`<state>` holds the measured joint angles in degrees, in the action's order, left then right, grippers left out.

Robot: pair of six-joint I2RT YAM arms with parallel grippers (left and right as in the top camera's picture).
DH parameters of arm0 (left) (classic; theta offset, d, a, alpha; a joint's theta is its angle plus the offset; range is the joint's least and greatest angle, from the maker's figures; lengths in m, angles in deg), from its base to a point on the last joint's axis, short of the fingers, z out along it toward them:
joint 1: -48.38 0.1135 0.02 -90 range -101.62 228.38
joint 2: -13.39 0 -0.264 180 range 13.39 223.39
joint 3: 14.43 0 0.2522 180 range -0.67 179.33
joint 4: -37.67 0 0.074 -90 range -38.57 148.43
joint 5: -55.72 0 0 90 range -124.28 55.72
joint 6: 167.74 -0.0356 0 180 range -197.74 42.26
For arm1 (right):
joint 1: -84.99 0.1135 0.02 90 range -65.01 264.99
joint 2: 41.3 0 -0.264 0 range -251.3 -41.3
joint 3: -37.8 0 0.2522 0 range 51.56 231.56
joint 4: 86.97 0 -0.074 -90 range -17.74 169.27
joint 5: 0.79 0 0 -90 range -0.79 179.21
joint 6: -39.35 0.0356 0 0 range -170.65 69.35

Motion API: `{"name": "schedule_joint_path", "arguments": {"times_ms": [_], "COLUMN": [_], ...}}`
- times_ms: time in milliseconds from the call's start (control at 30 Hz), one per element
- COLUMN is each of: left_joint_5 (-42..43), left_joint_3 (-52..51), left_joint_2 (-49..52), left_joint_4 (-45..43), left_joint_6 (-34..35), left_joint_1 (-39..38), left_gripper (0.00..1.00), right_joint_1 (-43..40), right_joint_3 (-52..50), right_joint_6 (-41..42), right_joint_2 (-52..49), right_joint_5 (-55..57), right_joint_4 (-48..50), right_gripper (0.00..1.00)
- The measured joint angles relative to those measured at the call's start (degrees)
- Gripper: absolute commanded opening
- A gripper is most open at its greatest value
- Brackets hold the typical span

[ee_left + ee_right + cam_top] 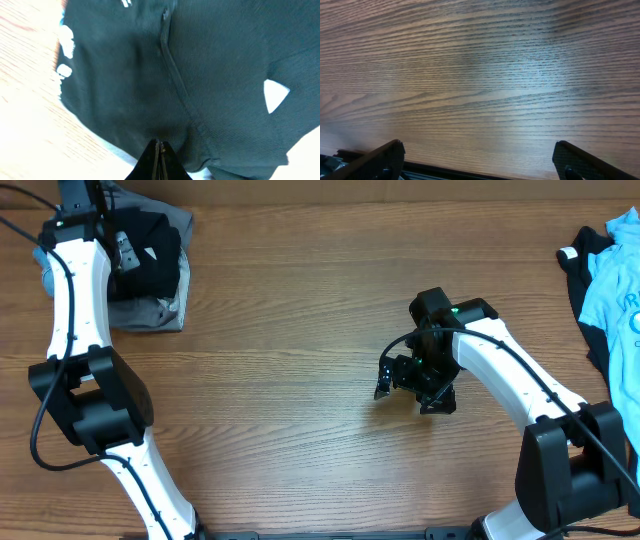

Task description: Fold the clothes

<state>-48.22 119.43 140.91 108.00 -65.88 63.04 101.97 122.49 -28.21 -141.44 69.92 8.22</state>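
Jaws of the left gripper (124,248) are sitting pressed together, while those of the right gripper (412,398) are standing spread wide with nothing between them.

From overhead, the left jaws are moving above the black T-shirt (152,252), which is lying bunched on a grey garment (165,315) that is showing just beyond and below them. The right jaws are hanging over the bare wooden table (300,300), well apart from that heap. Far off to their outer side, a light blue shirt (622,290) is lying over a black garment (588,255). Dark print on the blue one is showing only as cut-off letters, too partial to read.

In the left wrist view, the left gripper (157,150) is showing as two thin dark tips closed flat against each other at the edge of the black T-shirt (225,55); whether cloth is caught between them I cannot tell. The knit is looking finely ribbed and matte. A raised seam (172,70) is running up and away from the tips. White marks (65,40) are sitting off to one side, too blurred to read, and a white triangular patch (275,95) is showing on the other.

In the right wrist view, the fingertips (385,157) of the right gripper (480,167) are framing only the table (480,75), its brown grain running in fine wavy lines with a soft sheen.
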Motion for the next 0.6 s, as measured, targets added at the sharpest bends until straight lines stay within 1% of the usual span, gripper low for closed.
{"name": "schedule_joint_path", "arguments": {"times_ms": [167, 300, 600], "left_joint_5": [2.4, 2.6, 2.8], "left_joint_3": [0.0, 0.0, 2.5], "left_joint_2": [3.9, 6.9, 7.0], "left_joint_4": [0.7, 0.5, 1.5], "left_joint_6": [0.0, 0.0, -0.5], "left_joint_1": [0.5, 0.5, 1.6], "left_gripper": [0.06, 0.04, 0.05], "right_joint_1": [0.0, 0.0, 0.0], "right_joint_3": [0.0, 0.0, 0.0], "right_joint_6": [0.0, 0.0, 0.0], "right_joint_2": [0.0, 0.0, 0.0], "right_joint_5": [0.0, 0.0, 0.0], "right_joint_4": [-0.4, -0.7, -0.4], "right_gripper": [0.99, 0.99, 0.99]}}
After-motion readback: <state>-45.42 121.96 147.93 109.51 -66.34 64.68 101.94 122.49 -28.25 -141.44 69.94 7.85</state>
